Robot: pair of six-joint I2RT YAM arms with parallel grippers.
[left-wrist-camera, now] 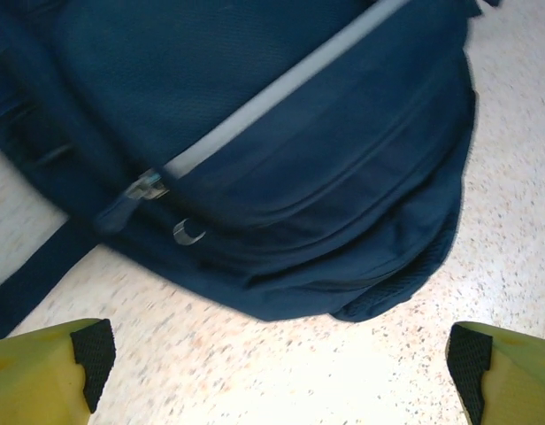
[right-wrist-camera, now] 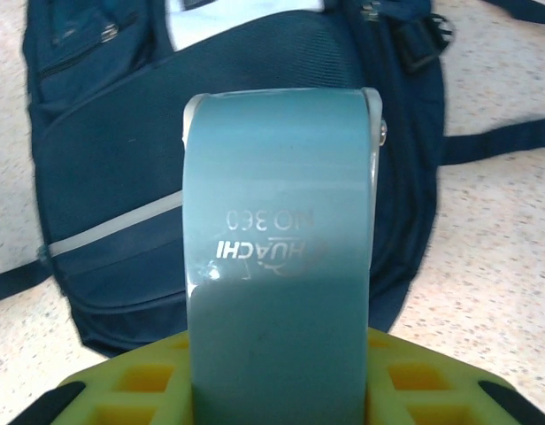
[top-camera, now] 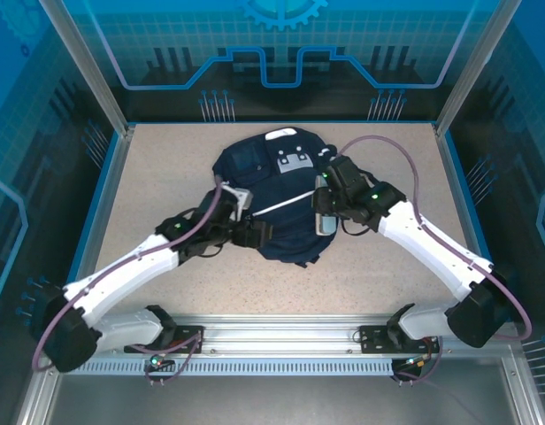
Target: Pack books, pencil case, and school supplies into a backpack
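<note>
Right pincer (right-wrist-camera: 277,394) part-closed on teal-grey HUACHI stapler (right-wrist-camera: 277,221) above navy backpack (right-wrist-camera: 104,168) | left pincer (left-wrist-camera: 277,376) wide open, empty, beside backpack's edge | backpack flat on bench (top-camera: 157,168)

Blurred around the zipper pull (left-wrist-camera: 135,199) on the backpack (left-wrist-camera: 343,168), cropped by upper and left edges. From the right wrist, hidden down the middle behind the teal-grey object (right-wrist-camera: 281,266), itself cropped at the bottom edge.

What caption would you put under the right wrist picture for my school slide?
Right pincer holds a blue-grey HUACHI gadget over the navy backpack.
</note>
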